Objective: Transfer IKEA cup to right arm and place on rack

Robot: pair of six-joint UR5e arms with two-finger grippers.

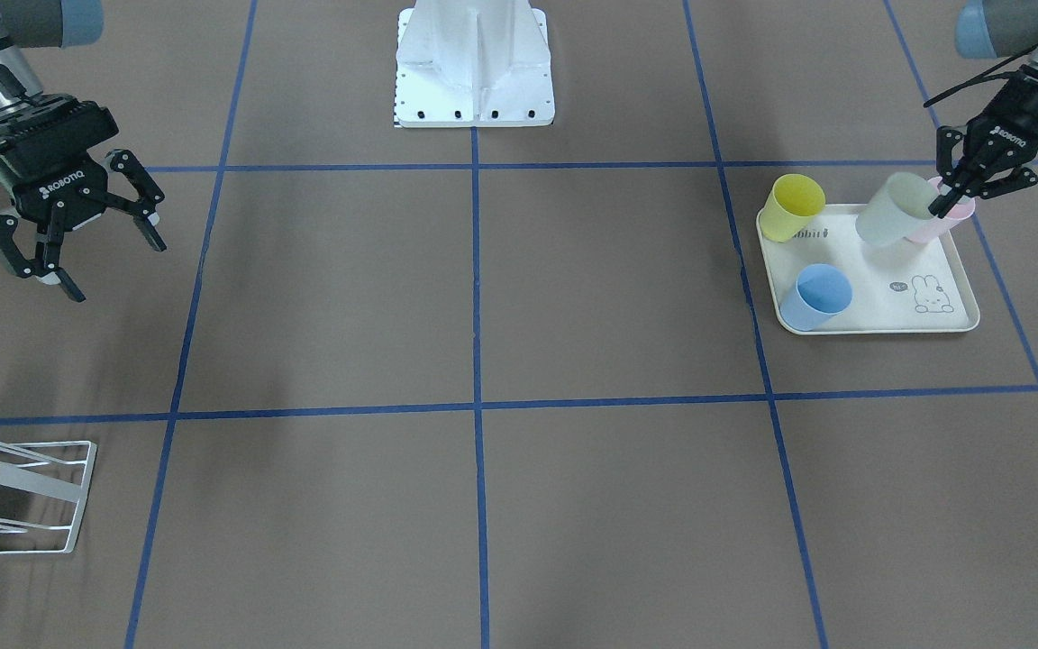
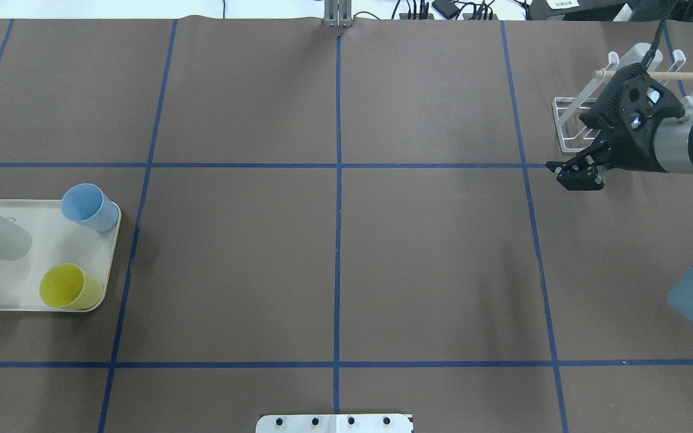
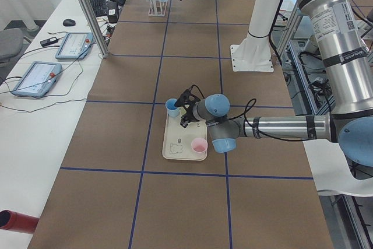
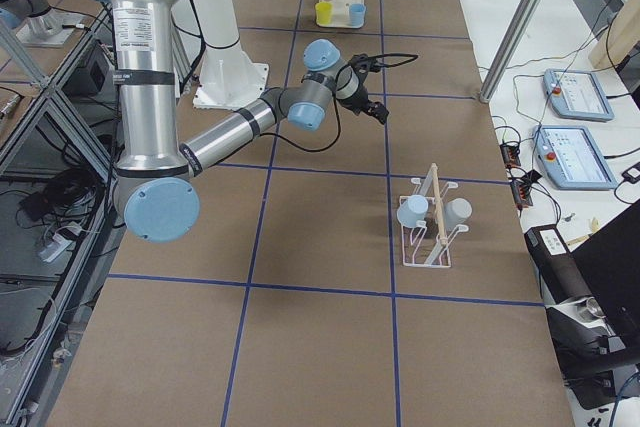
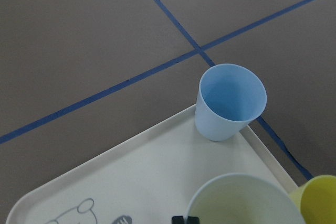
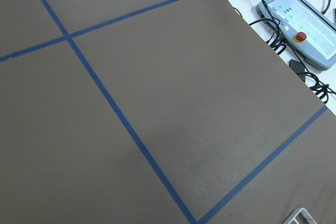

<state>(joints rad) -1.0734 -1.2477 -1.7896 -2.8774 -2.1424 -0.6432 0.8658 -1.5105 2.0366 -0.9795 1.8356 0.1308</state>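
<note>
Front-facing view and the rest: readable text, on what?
"ROBOTIQ": black body of the right gripper.
"ROBOTIQ", small: left gripper, shut on the pale green plastic cup.
Cream rabbit-printed tray: half-hidden word and speech bubble, too blurred to read.
White sticker on the right arm, right side view: too small.

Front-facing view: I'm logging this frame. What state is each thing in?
left hand: shut on pale green cup rim
pale green cup: tilted, held
right hand: open, empty
blue cup: upright on tray
yellow cup: upright on tray
pink cup: upright on tray
rack: holds two cups
</note>
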